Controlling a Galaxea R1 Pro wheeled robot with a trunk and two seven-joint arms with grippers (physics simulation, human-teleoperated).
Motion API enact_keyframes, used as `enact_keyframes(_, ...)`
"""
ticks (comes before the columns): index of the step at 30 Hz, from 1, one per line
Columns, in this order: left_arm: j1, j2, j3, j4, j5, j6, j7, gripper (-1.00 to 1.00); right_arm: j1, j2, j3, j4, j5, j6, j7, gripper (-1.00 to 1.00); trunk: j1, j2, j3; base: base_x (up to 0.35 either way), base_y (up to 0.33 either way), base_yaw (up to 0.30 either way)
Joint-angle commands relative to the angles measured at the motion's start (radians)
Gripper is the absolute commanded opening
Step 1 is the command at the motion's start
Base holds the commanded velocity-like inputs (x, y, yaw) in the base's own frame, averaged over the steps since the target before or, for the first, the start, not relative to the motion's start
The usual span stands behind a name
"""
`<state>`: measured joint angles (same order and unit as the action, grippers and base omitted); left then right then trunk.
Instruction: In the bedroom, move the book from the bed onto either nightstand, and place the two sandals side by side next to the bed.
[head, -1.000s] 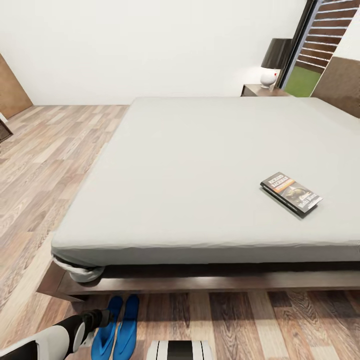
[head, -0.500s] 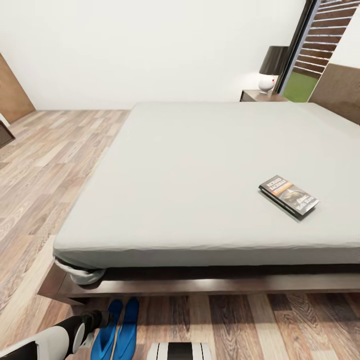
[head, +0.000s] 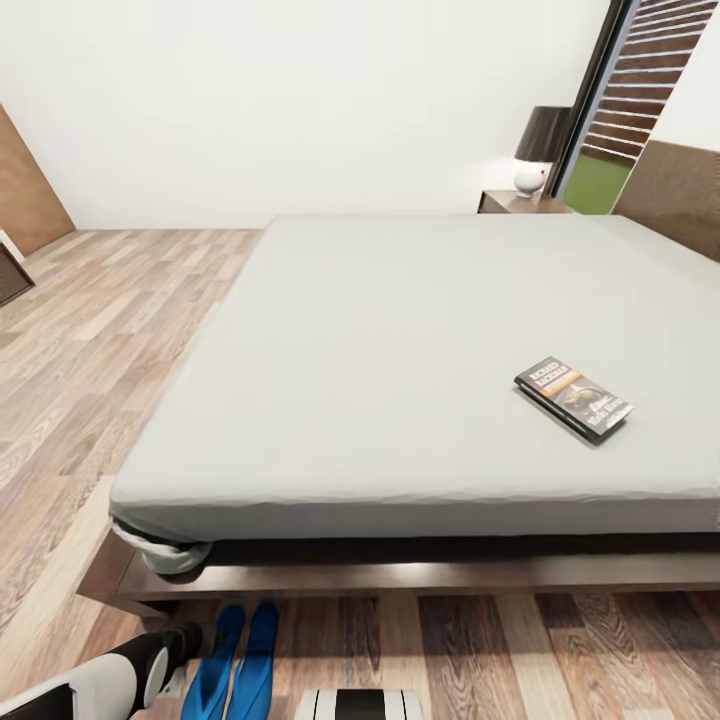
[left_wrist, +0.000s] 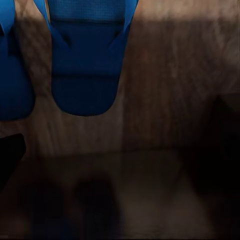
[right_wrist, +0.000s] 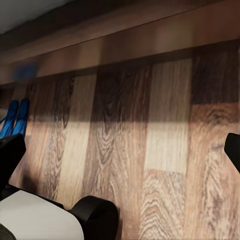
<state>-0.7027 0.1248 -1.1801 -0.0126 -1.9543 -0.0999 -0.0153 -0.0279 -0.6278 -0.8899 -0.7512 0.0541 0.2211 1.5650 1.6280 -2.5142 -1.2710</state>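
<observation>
— Where is the book right now?

— Flat on the bed, cover up, on the pale grey mattress toward the head view's right and nearer the foot edge than the headboard. Nothing touches it.

— And the two sandals?

— On the wooden floor just beside the bed's dark frame, near its left corner in the head view. They lie side by side, parallel, heels toward the frame. The left wrist view looks down on them too — blue soles against dark floorboards, in shadow.

— Is the nightstand in sight?

— Yes, at the far side of the bed by the white wall, a dark brown top carrying a lamp with a white round base and a dark shade. It stands well apart from the book.

— What about the left pincer?

— The left arm reaches in from the head view's lower left, its dark end just beside the sandals. I cannot tell whether that pincer is spread or pressed together; the tips are not clear in any view.

— And the right pincer?

— In the right wrist view its two dark fingertips sit at opposite edges of the picture — spread wide, pinching nothing, with bare floorboards and the bed frame between them.
</observation>
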Motion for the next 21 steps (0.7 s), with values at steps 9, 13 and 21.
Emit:
enact_keyframes(9, 0.0, 0.001, 0.005, 0.0, -0.007, -0.004, -0.002, 1.0, -0.001, 0.0, -0.004, 0.0, 0.006, 0.011, 0.006, 1.0, -0.001, 0.0, 0.007, 0.0, 0.0, 0.0)
enact_keyframes(13, 0.0, 0.001, 0.005, 0.0, -0.007, -0.004, -0.002, 1.0, -0.001, 0.0, -0.004, 0.0, 0.006, 0.011, 0.006, 1.0, -0.001, 0.0, 0.007, 0.0, 0.0, 0.0)
enact_keyframes(21, 0.0, 0.002, 0.005, 0.0, -0.007, -0.004, -0.002, 1.0, -0.001, -0.001, -0.004, 0.0, 0.006, 0.011, 0.006, 1.0, -0.001, 0.0, 0.007, 0.0, 0.0, 0.0)
